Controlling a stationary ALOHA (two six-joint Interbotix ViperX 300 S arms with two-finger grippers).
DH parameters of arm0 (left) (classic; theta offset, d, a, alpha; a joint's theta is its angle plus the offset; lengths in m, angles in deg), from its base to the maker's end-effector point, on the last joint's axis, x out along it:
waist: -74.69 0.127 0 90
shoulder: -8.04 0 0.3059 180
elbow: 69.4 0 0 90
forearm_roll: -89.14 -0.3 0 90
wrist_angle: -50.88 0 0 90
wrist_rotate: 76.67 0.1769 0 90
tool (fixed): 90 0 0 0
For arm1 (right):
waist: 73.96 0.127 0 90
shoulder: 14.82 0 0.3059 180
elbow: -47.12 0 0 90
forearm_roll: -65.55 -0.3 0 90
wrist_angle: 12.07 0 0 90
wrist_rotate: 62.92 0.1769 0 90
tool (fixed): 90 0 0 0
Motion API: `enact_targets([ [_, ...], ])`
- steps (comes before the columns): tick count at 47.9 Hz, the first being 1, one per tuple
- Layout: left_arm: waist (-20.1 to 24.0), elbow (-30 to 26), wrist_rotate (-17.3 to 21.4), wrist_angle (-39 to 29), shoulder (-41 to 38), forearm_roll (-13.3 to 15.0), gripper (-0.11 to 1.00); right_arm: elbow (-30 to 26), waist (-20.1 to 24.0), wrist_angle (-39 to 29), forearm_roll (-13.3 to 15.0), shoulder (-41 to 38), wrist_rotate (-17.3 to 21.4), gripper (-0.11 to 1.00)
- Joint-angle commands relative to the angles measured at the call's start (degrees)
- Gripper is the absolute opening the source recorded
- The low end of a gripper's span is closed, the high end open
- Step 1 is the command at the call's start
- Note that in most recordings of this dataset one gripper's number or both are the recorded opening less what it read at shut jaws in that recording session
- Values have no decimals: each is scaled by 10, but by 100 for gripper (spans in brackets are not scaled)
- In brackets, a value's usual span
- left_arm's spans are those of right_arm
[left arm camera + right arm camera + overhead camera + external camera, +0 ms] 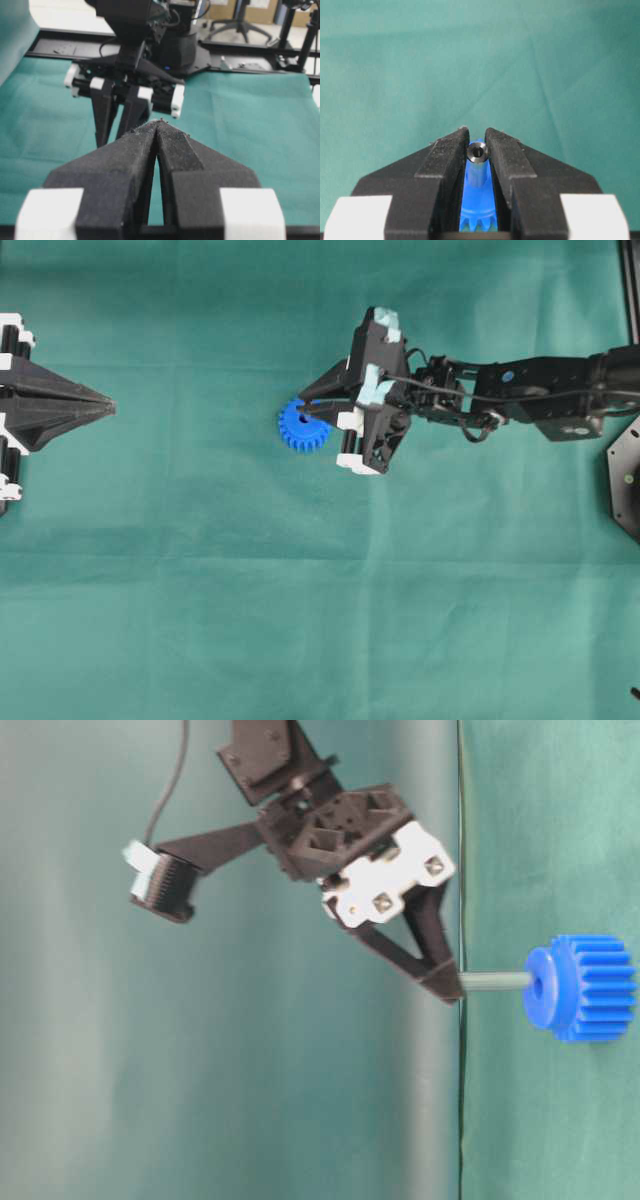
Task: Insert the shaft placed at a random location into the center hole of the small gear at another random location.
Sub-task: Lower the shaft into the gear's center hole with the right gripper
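While the left gripper (pixel 108 405) just sits at the left edge of the overhead view, pinched together with nothing in it, the action is all at the other arm. Up close in the right wrist view, the right gripper (pixel 477 150) is clamped on the shaft (pixel 477 151), which shows end-on as a shiny little ring between the two finger pads (pixel 451 150). Right behind it, blue fills the gap between the fingers: that's the gear (pixel 478 210), teeth visible at the bottom.

From table level the shaft (pixel 495 981) runs from the fingertips straight to the gear's (pixel 582 987) hub, and its far end meets the hole (pixel 541 987). Can't tell how deep it goes in, though.

Overhead, the gear (pixel 303 426) lies flat on the green cloth (pixel 320 620) near the middle, with the right gripper (pixel 310 405) over its upper right edge.
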Motion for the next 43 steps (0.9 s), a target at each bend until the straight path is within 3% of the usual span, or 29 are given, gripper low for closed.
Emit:
enact_targets([
  [1,2,-6,-1,4,-2,1,0,-12,2,10,-4,0,3,15],
  [26,2,-6,-1,1,-2,2,0,-9,2,-3,3,56,-4,15],
  [43,2,-6,-2,1,-2,2,0,-13,2,11,1,32,-4,15],
])
